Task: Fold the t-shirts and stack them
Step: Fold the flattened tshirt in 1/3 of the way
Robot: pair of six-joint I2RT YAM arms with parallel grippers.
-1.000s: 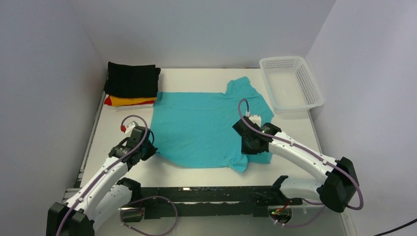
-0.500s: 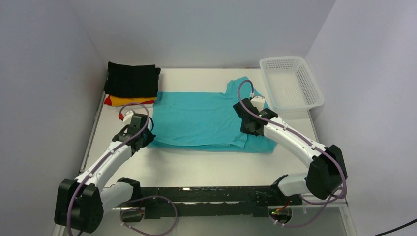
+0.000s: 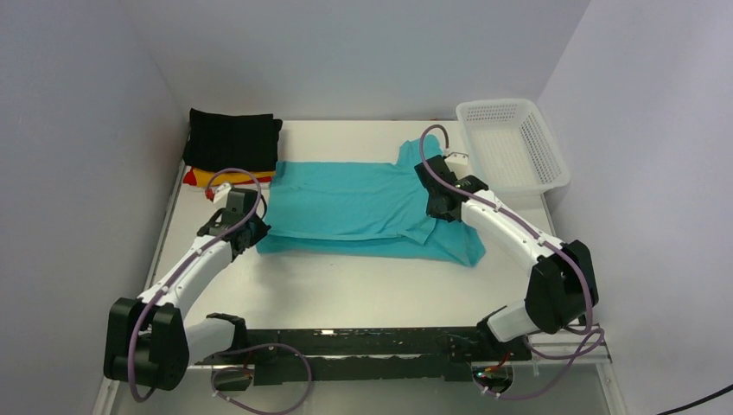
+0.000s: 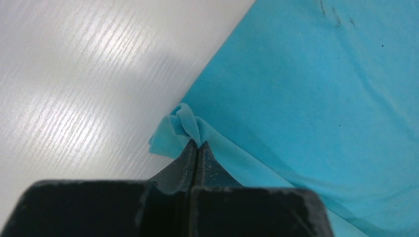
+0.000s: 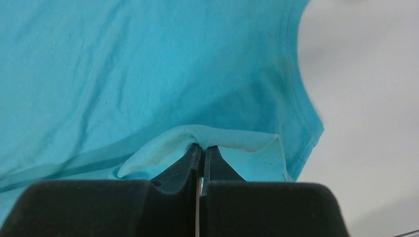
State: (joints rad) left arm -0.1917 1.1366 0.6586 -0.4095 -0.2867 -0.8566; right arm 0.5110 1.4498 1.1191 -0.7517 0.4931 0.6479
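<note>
Clamped tight on teal t-shirt [image 3: 346, 203] hem at left gripper [image 4: 197, 147] and right gripper [image 5: 201, 148] tips; only a thin pinch, may slip out, folding askew

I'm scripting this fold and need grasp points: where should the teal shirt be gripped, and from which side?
Probably its near edge, pinched at both ends, coming from the near side. The teal t-shirt lies flat and thin on the table, so only an edge gives a lip; the left gripper and right gripper are each shut on such a fold.
</note>
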